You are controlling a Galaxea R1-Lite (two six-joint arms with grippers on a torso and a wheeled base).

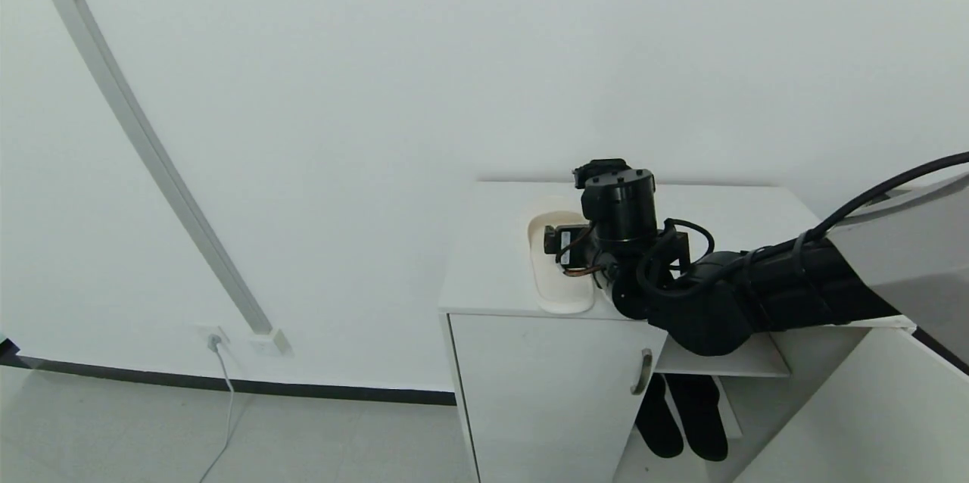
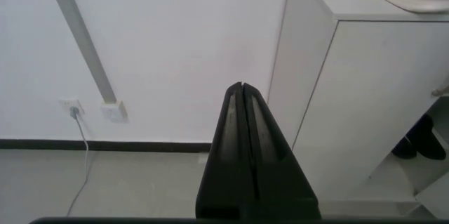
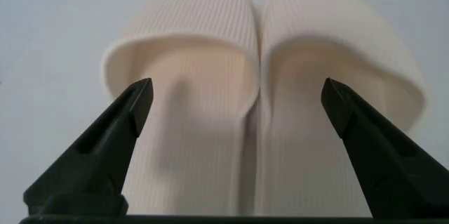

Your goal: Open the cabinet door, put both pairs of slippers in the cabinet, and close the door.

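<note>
A pair of cream slippers (image 3: 263,90) lies side by side on top of the white cabinet (image 1: 484,271). My right gripper (image 3: 238,112) hangs open just over them, one finger on each outer side of the pair; in the head view the right arm covers most of the cream slippers (image 1: 560,294). The cabinet's right door (image 1: 870,407) is swung open and the left door (image 1: 545,392) is closed. A black pair of slippers (image 1: 681,415) lies inside on the bottom. My left gripper (image 2: 243,133) is shut, held low to the left of the cabinet (image 2: 365,104).
A grey diagonal conduit (image 1: 144,142) runs down the white wall to a wall socket (image 1: 213,337) with a white cable. An inner shelf (image 1: 727,362) sits above the black slippers. Open floor lies left of the cabinet.
</note>
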